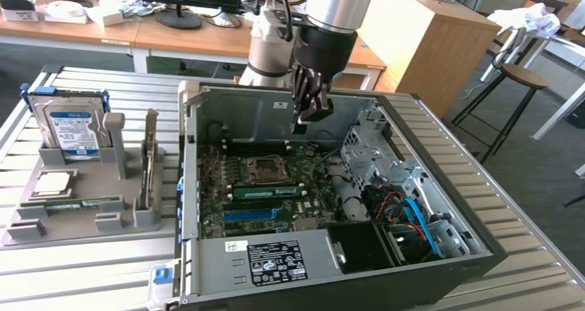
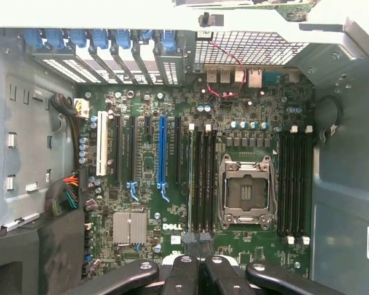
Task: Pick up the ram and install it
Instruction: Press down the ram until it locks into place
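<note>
Drawn narrow and holding nothing, the claw (image 1: pixel 302 124) hangs over the open case (image 1: pixel 188 153), above the ram (image 1: pixel 265 191) standing in its slot between CPU socket (image 1: pixel 260 167) and blue slot (image 1: pixel 251 214); full seating would likely need square, even downward pressure.

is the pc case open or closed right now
Open. The pc case has no side panel on, so the motherboard lies bare below the pincer.
</note>
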Controlling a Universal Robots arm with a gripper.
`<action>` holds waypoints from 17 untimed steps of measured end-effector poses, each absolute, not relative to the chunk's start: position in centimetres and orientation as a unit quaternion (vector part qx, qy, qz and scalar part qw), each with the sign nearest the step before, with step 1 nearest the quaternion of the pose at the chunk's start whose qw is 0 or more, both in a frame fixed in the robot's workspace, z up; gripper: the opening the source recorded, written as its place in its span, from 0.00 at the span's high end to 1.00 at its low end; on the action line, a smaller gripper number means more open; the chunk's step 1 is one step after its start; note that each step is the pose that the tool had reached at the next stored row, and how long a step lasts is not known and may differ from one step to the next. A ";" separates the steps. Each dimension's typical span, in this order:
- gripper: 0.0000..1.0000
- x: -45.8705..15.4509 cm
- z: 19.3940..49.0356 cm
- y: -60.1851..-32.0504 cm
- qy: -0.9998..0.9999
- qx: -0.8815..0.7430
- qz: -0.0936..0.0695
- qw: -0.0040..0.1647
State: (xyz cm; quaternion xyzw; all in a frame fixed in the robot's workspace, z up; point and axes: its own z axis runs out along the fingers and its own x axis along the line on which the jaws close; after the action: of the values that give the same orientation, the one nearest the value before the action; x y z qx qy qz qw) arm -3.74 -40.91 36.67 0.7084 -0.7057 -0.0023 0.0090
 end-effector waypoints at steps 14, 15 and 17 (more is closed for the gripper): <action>0.90 -2.0 36.7 -40.9 -0.706 0.708 -0.002 0.009; 0.90 -1.8 36.7 -40.9 -0.706 0.708 -0.002 0.009; 0.90 -1.5 36.7 -40.9 -0.706 0.708 -0.002 0.009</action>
State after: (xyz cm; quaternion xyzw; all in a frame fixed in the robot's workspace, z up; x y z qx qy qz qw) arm -1.54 -40.91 36.66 0.7085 -0.7057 -0.0023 0.0090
